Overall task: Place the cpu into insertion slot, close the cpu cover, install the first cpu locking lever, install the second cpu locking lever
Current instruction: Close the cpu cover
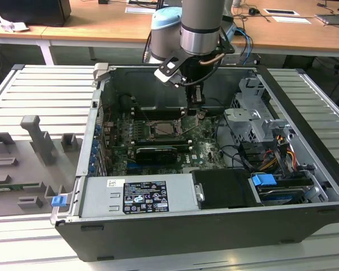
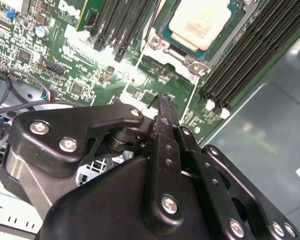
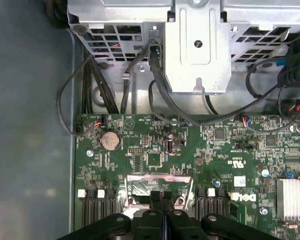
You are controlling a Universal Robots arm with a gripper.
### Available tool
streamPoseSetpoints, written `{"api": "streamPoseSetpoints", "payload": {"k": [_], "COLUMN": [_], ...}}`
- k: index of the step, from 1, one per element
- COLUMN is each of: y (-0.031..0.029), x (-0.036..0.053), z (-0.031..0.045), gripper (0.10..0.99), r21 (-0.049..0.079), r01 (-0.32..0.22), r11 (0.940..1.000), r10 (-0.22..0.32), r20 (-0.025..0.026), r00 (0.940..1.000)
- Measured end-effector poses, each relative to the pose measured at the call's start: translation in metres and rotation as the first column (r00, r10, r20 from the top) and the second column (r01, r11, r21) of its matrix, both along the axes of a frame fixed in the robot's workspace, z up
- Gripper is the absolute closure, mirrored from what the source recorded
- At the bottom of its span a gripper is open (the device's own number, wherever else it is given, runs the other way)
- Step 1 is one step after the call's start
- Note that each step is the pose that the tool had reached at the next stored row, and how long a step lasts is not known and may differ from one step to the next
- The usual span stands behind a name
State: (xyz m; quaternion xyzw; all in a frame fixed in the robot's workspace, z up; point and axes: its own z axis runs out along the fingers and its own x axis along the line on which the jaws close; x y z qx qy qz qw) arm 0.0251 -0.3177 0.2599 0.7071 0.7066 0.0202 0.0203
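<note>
Toward the upper middle of the exterior view, inside the open computer case (image 1: 214, 237), we see the gripper (image 1: 195, 108) hanging straight down from the arm, low over the green motherboard (image 1: 206, 148). We judge that this upright approach keeps the wrist free of the case walls and of the drive cage (image 1: 254, 121) at the exterior view's right. Both wrist views show its two fingers (image 3: 154, 202) pressed together with nothing between them, so the tool is closed and empty. Such a narrow tip, we think, suits pushing at a small part rather than carrying one. The cpu (image 2: 200, 22) lies flat in the insertion slot (image 1: 165, 130), pale face up, framed by the grey metal rim, with memory slots (image 2: 250, 55) running alongside. Relative to the tool, the socket sits just to the exterior view's left of the fingertips. In the second wrist view the chip lies near the tip but apart from it, untouched.
</note>
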Motion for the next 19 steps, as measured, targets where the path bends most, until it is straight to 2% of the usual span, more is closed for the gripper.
{"api": "streamPoseSetpoints", "payload": {"k": [9, 13, 16, 17, 19], "y": [0.0001, 0.0006, 0.0008, 0.0009, 0.0008], "x": [0.0197, 0.0287, 0.0389, 0.0408, 0.0311], "z": [-0.0003, -0.0016, -0.0057, -0.0114, -0.0147], "gripper": [0.980, 0.980, 0.980, 0.980, 0.980], "r21": [0.000, 0.000, 0.000, 0.000, 0.001], "r01": [0.000, -0.004, -0.005, -0.005, -0.005], "r11": [1.0000, 1.0000, 1.0000, 1.0000, 1.0000], "r10": [0.000, 0.004, 0.005, 0.005, 0.005], "r20": [-0.0029, -0.0061, -0.0170, -0.0194, -0.0197], "r00": [1.0000, 1.0000, 0.9998, 0.9998, 0.9998]}}
